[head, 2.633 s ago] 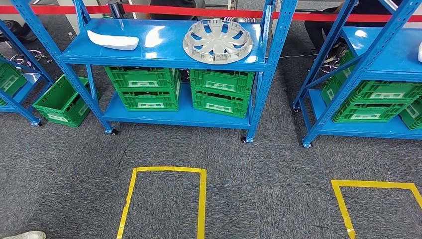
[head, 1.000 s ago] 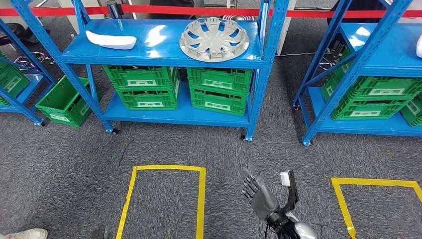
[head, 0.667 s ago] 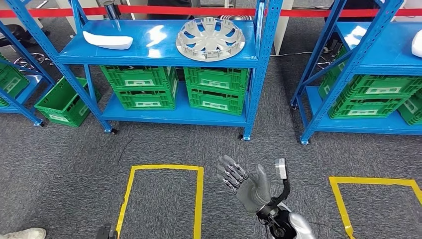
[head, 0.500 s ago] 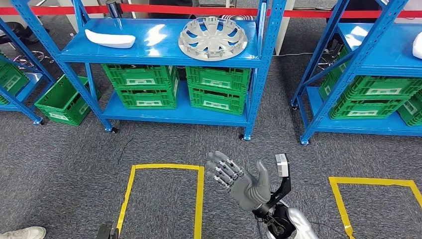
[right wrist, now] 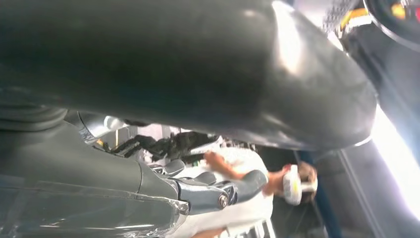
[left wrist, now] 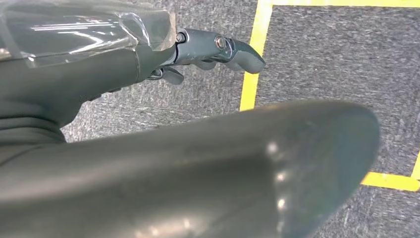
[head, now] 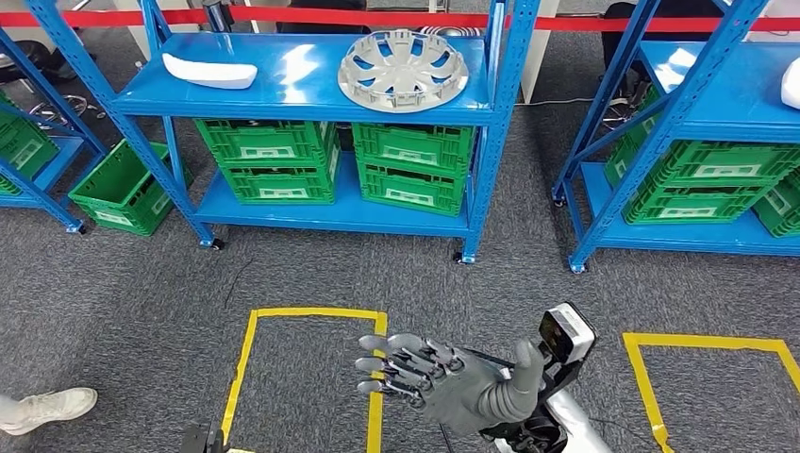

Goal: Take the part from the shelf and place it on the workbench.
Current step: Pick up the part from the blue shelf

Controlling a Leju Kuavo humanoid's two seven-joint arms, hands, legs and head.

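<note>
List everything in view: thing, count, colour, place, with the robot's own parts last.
Wheel cover: one, silver, top board of the middle shelf, right side.
White part: one, white, same board, left side.
Crates: four green under that board, stacked in two pairs; more green ones on the right shelf and at far left.
Tape squares: two, yellow, on the grey carpet.
Barrier tape: one, red, behind the shelves.
Shoe: one, white, a person's, lower left.
Right hand: one, dark grey, raised, fingers spread, holding nothing.
Left hand: one, dark grey, low over the carpet, holding nothing.
</note>
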